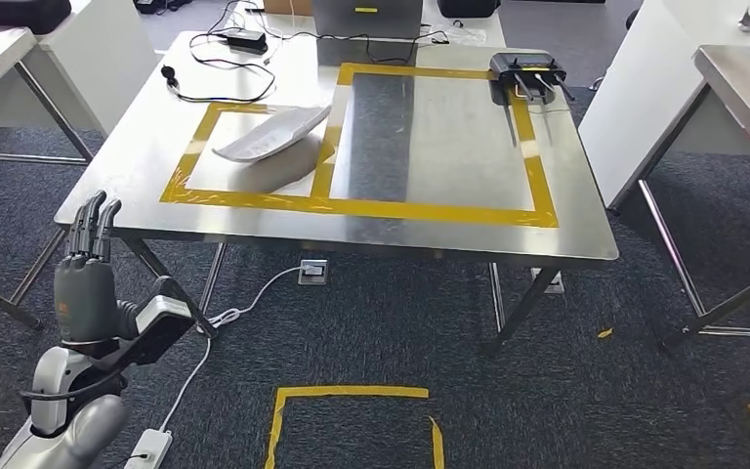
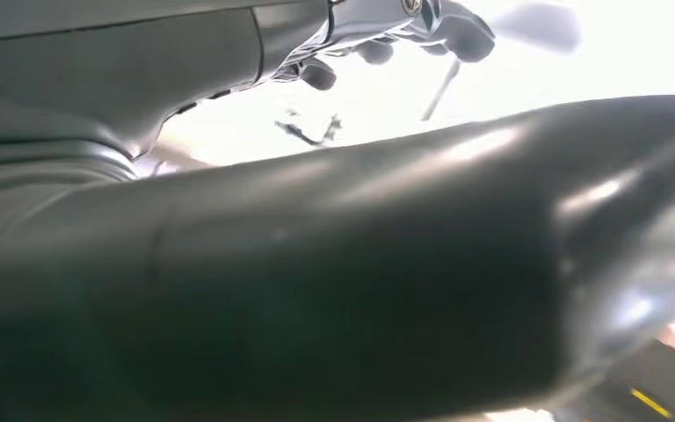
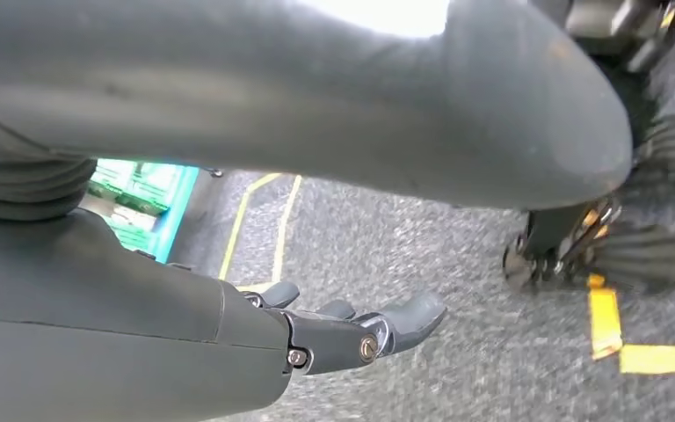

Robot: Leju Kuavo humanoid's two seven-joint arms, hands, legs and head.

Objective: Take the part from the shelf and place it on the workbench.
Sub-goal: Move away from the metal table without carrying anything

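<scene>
**Below the workbench's near-left corner, our left hand is raised and holds nothing**

Below the near-left corner of the workbench (image 1: 586,234) we hold our left hand (image 1: 86,283) upright, its dark fingers (image 1: 96,223) straight, close together and pointing up, with nothing in it. It stands in front of the bench's near edge, apart from it. Our right hand (image 3: 352,330) hangs over grey carpet, its fingers loosely extended and slightly apart, also carrying nothing.

On the bench, toward the left side, the part (image 1: 271,135), a pale grey curved shell, lies inside the smaller rectangle of yellow tape (image 1: 352,207). It sits tilted, one end raised toward the strip that divides the two taped areas, and its shadow falls on the steel beneath it. Nothing touches it.

At the far-right corner of the larger taped rectangle a black router (image 1: 524,76) rests with its antennas pointing toward the near edge, across the tape. Along the far-left edge lie a black cable (image 1: 217,95) and a power adapter (image 1: 245,40); a laptop (image 1: 366,18) stands at the far edge.

Under the bench a white cord (image 1: 244,311) runs from a floor socket (image 1: 313,271) to a power strip (image 1: 148,451) beside our left arm. Yellow tape marks (image 1: 352,393) outline a square on the carpet in front of us. More steel tables stand at both sides.
</scene>
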